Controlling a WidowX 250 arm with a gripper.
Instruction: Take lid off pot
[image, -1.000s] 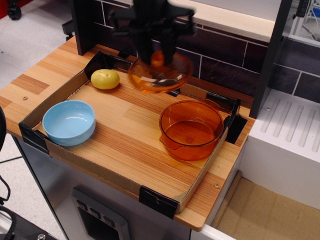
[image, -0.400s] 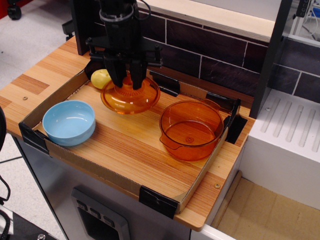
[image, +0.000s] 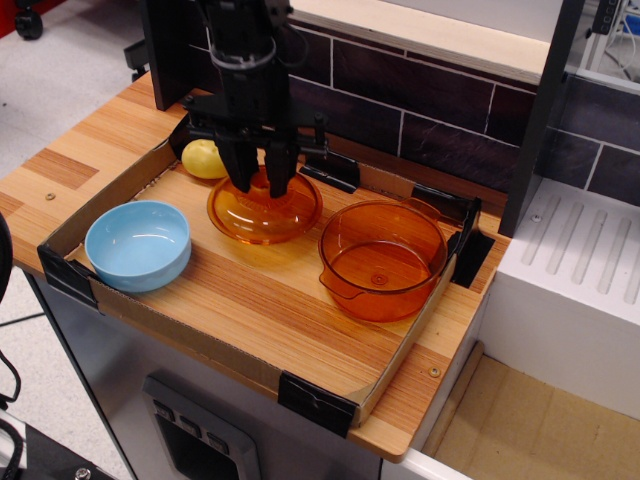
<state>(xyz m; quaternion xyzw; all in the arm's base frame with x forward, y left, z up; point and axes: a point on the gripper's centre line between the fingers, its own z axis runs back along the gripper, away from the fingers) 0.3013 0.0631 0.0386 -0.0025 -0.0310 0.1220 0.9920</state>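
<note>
The orange translucent lid (image: 265, 212) sits low on the wooden tray floor, left of the pot and apart from it; I cannot tell whether it rests on the wood or hangs just above it. My black gripper (image: 259, 181) comes straight down onto the lid's centre, its fingers (image: 241, 172) closed around the knob, which shows between them. The deep orange pot (image: 383, 258) stands uncovered and empty at the right of the tray, its pouring lip toward the front left.
A light blue bowl (image: 138, 244) stands at the tray's front left. A yellow round object (image: 204, 158) lies behind the lid, partly hidden by the gripper. A low cardboard rim (image: 190, 341) edges the tray. A dark tiled wall stands behind, a white ribbed unit (image: 580, 270) at the right.
The gripper carried the lid from above the back of the tray leftward and down, then lowered it a little more toward the wood beside the pot.
</note>
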